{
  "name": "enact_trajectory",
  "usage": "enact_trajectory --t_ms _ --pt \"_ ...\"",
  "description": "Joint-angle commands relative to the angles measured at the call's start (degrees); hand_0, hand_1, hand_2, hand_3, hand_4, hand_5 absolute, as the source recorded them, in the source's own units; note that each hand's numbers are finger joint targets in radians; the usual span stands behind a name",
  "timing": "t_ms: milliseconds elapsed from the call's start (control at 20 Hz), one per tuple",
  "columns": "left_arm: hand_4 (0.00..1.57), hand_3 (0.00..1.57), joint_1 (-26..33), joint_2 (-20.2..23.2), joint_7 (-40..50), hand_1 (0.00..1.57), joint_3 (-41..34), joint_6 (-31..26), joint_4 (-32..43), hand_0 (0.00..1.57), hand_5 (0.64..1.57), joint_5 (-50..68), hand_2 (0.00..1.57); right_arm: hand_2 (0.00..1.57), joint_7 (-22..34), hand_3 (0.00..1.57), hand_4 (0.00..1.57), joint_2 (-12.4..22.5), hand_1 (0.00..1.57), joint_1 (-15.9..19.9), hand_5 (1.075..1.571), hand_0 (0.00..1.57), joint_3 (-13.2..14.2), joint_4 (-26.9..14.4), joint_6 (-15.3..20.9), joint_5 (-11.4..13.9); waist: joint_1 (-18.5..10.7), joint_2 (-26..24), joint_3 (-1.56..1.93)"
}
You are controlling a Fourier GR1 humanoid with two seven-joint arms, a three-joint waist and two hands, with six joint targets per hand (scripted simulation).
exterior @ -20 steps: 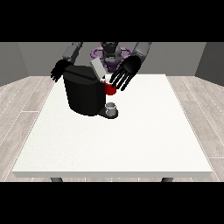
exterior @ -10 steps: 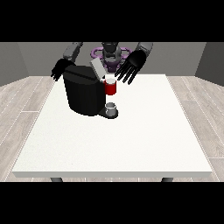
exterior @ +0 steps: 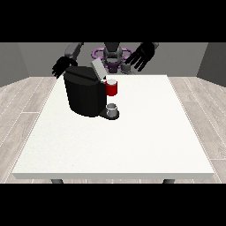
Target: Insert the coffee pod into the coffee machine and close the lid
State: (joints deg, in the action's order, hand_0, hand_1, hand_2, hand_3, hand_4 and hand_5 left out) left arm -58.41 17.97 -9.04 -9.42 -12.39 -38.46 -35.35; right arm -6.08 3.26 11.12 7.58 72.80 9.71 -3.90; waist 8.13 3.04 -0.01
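Note:
The black coffee machine (exterior: 85, 95) stands on the white table (exterior: 132, 137), left of the middle. Its grey lid (exterior: 97, 70) is tilted up at the top. A red thing at the machine (exterior: 111, 88) sits at its front. A small grey thing (exterior: 112, 108) rests on the machine's base below it. The hand at the view's right (exterior: 140, 56) hovers open, fingers spread, above and to the right of the machine, touching nothing. The hand at the view's left (exterior: 62, 67) is open behind the machine's back left corner.
The robot's torso (exterior: 113, 56) is behind the table's far edge. Bare tabletop stretches from the machine to the near edge (exterior: 114, 175) and to the right side. Grey floor planks surround the table.
The hand at the view's right has risen from the red thing at the machine and moved back and to the right. The other hand has barely moved.

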Motion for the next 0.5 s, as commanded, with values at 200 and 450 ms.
enact_trajectory --t_ms 200,450 --pt "0.0 0.0 12.7 -10.2 -4.5 0.0 -8.7 -1.6 -0.9 0.0 1.571 13.7 0.0 0.0 1.5 0.0 0.4 2.4 0.0 -6.0 1.571 0.0 2.9 -1.4 -0.5 -1.4 -7.4 -10.6 -0.04" --pt "0.19 0.0 18.7 -13.5 -4.5 0.0 -9.3 -1.0 -3.8 0.0 1.571 16.5 0.0 0.0 -1.4 0.0 0.49 1.7 0.0 -8.7 1.571 0.0 2.3 -0.7 -1.0 -1.0 -10.3 -15.2 0.01"
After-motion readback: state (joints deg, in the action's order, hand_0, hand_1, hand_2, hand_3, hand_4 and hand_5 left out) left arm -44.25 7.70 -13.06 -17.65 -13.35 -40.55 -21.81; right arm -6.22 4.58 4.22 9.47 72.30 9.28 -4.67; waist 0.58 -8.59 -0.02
